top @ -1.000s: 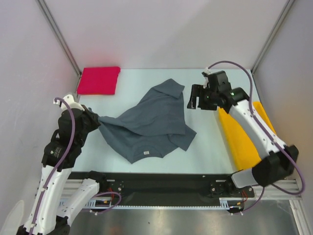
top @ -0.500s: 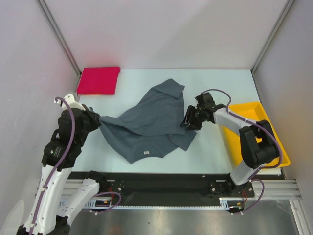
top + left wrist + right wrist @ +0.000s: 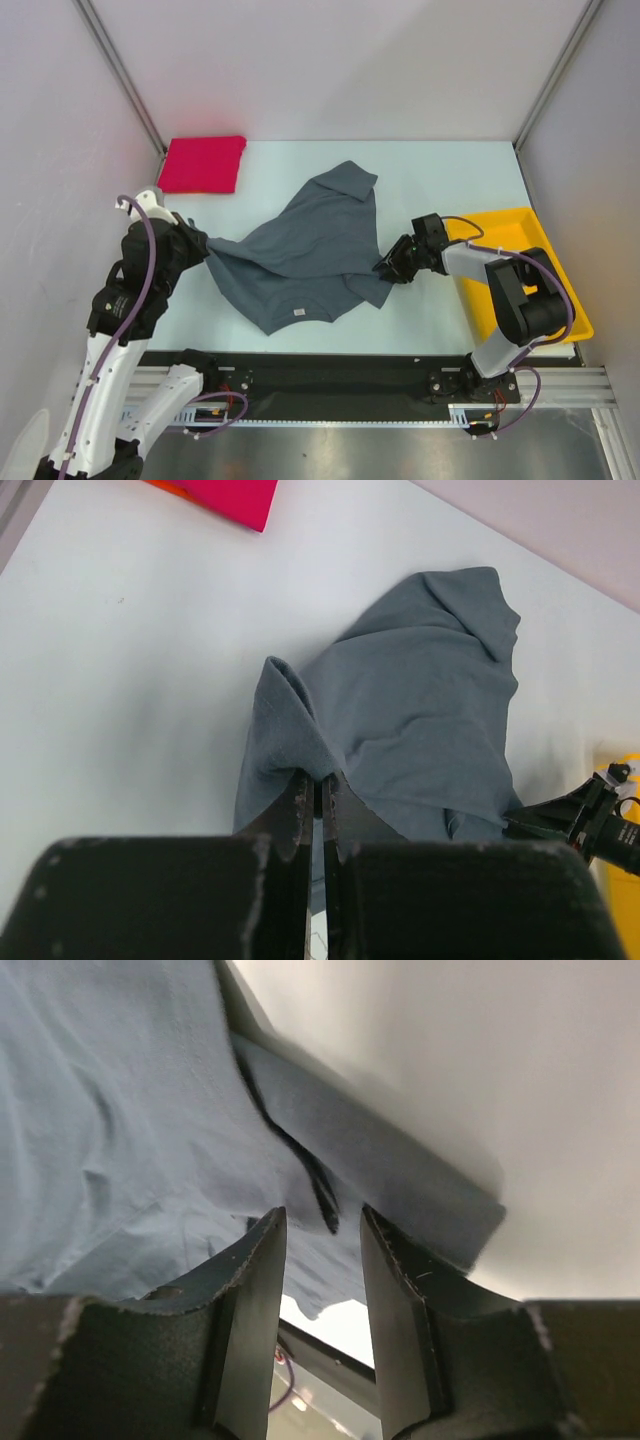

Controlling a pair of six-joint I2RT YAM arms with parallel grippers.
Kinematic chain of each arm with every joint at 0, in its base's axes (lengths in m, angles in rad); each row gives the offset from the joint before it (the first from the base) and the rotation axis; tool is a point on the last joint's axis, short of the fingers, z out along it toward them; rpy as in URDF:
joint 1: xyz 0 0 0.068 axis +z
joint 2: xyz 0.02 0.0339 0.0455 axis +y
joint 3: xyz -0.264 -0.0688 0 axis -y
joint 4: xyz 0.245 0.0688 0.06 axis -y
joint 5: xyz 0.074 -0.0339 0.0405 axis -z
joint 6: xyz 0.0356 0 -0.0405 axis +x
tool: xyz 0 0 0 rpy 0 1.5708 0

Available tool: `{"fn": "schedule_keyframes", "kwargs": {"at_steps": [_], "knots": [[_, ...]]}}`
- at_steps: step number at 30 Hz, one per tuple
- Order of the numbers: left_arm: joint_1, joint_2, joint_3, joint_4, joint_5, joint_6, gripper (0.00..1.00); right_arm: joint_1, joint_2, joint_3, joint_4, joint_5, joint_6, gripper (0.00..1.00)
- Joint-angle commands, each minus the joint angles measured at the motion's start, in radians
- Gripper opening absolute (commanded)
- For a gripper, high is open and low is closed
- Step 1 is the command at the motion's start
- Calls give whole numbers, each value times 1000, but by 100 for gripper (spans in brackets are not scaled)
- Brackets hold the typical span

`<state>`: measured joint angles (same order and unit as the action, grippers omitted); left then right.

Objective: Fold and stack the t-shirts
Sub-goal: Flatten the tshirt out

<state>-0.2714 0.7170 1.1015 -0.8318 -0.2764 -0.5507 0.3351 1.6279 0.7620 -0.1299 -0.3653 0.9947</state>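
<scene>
A: Overhead?
B: Grey t-shirt [image 3: 310, 240] lies crumpled mid-way across the table [image 3: 450, 180], red t-shirt [image 3: 203, 163] folded at its far-left corner. The right arm is stretched low.
A: Left wrist?
B: Left gripper [image 3: 318, 790] pinches a grey fold.
A: Right wrist?
B: Right gripper [image 3: 322, 1235] has its fingers parted at the hem, clasping nothing.
</scene>
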Motion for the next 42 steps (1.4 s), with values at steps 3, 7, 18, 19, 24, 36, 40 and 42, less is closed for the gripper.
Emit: {"fn": "schedule_keyframes", "kwargs": {"at_steps": [3, 7, 18, 19, 24, 36, 40, 42], "knots": [[8, 9, 43, 28, 5, -2, 0, -4, 13, -4, 114, -26, 56, 41], [8, 15, 49, 25, 2, 1, 0, 2, 50, 23, 119, -49, 67, 40], [8, 12, 54, 39, -18, 32, 0, -2, 56, 94, 116, -20, 3, 0], [8, 13, 58, 45, -27, 40, 0, -1, 35, 126, 28, 27, -17, 0], [11, 62, 119, 181, -161, 145, 0, -22, -31, 442, -77, 211, -171, 0], [86, 413, 415, 844, -124, 498, 0, -169, 315, 1485, -85, 259, -271, 0], [87, 548, 677, 924, 37, 601, 0, -220, 421, 1845, -54, 241, -185, 0], [87, 597, 862, 913, 81, 656, 0, -246, 418, 1857, 13, 238, -102, 0]]}}
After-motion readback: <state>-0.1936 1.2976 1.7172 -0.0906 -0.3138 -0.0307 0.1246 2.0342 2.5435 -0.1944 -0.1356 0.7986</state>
